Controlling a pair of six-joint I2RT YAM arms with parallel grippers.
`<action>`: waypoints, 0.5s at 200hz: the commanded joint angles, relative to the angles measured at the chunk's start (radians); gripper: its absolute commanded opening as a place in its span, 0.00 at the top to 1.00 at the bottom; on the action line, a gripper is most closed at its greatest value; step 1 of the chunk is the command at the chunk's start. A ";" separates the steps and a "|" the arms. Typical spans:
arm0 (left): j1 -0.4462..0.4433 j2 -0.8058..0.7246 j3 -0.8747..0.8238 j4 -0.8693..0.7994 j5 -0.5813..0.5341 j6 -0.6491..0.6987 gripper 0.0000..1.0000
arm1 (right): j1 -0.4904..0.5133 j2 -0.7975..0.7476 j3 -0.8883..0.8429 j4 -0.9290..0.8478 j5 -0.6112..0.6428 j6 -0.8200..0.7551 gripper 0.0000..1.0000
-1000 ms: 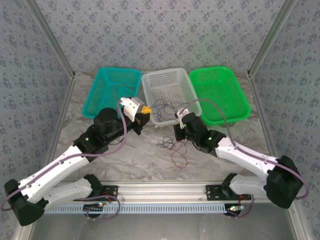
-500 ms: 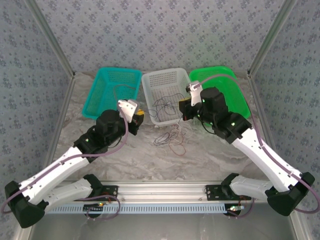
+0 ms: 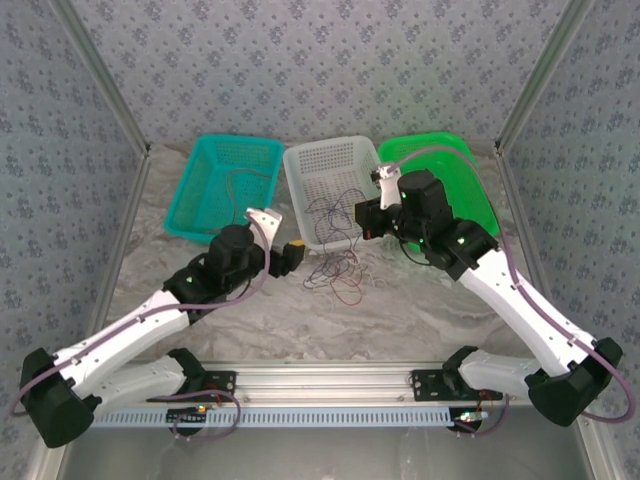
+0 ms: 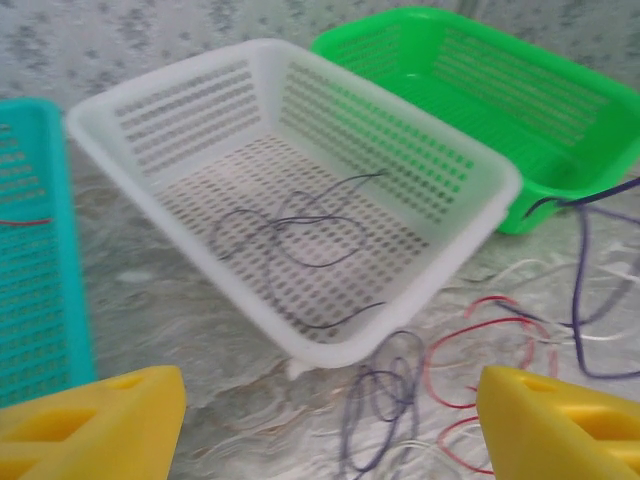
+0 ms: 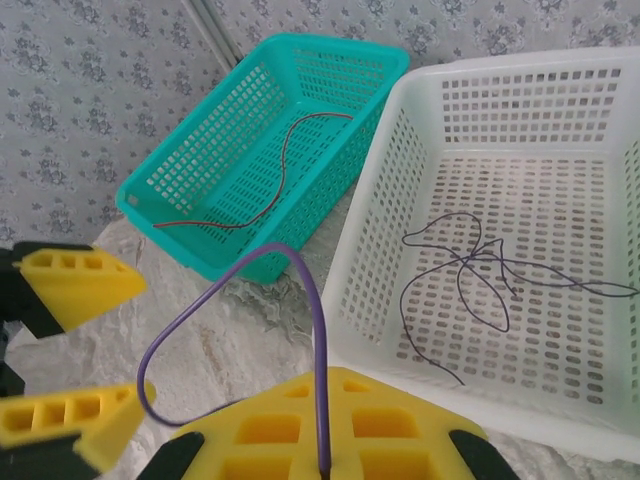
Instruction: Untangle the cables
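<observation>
While the left arm lies low across the lower left of the top view, forearm angled up toward the centre, the left gripper point(image 3: 291, 251) hangs well above the table point(image 3: 420, 310), close to the near left corner of the white basket point(image 3: 330, 160). Its yellow fingers are spread wide with nothing between them; in its own wrist view one finger sits in each bottom corner.

Rising from the lower right of the top view, the right arm bends at a high elbow and overhangs the near left part of the green basket point(image 3: 455, 160). The right gripper point(image 3: 367, 222) sits at the near right corner of the white basket. Its fingers are pressed together on a dark purple cable point(image 5: 318, 330), which climbs out of the fingertips at the bottom centre of the right wrist view and arcs over to the left.

Between the two grippers, just in front of the white basket's near wall, a tangle of cables point(image 3: 338, 272) lies on the table in red, dark and pale loops. At the right edge of the left wrist view a dark strand rises off that heap.

On the white basket's floor lies a loose dark cable point(image 5: 470, 254), behind the near wall. A single red cable point(image 5: 283, 165) runs along the floor of the teal basket point(image 3: 190, 200), at the upper left.
</observation>
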 commanded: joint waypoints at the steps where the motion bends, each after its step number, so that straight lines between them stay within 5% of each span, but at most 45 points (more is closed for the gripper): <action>1: -0.041 0.022 -0.043 0.144 0.148 -0.003 0.23 | -0.008 0.006 0.038 0.015 -0.013 0.040 1.00; 37: -0.077 0.094 -0.096 0.298 0.294 -0.046 0.23 | -0.015 -0.013 0.044 0.040 -0.001 0.082 1.00; 100: -0.101 0.215 -0.173 0.554 0.296 -0.025 0.18 | -0.029 -0.033 0.081 0.073 -0.015 0.152 1.00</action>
